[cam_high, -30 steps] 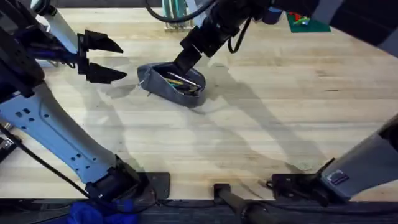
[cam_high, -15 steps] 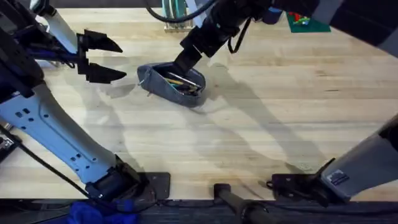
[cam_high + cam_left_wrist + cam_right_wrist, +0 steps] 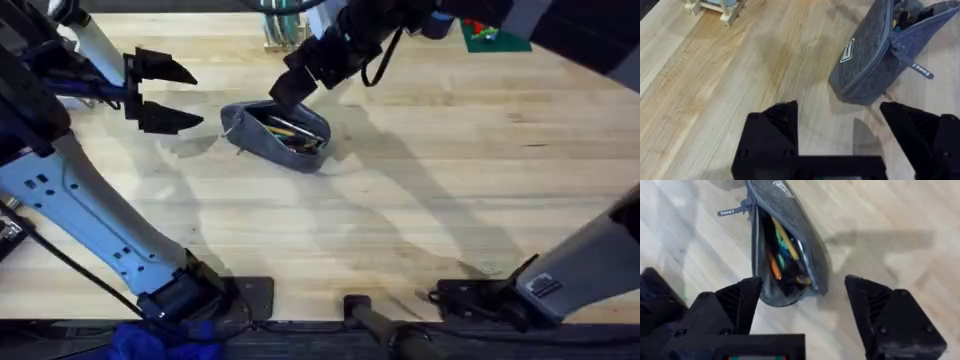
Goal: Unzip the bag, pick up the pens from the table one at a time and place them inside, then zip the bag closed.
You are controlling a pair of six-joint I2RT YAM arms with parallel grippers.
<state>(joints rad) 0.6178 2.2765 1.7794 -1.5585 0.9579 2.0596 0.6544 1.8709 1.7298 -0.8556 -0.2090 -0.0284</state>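
On the table [image 3: 420, 190], toward the far left of the middle, the bag [image 3: 277, 135] is lying unzipped, its mouth gaping wide. Pens [image 3: 782, 250] in yellow, green and orange are showing inside it, and its zipper pull tab [image 3: 919, 70] is trailing out onto the wood from one end. Just above the bag's far end the right gripper [image 3: 283, 85] is hovering, fingers spread apart and gripping nothing. Off to the left, the left gripper [image 3: 165, 95] is hanging near the bag without touching it, its two black fingers also standing wide apart and empty.
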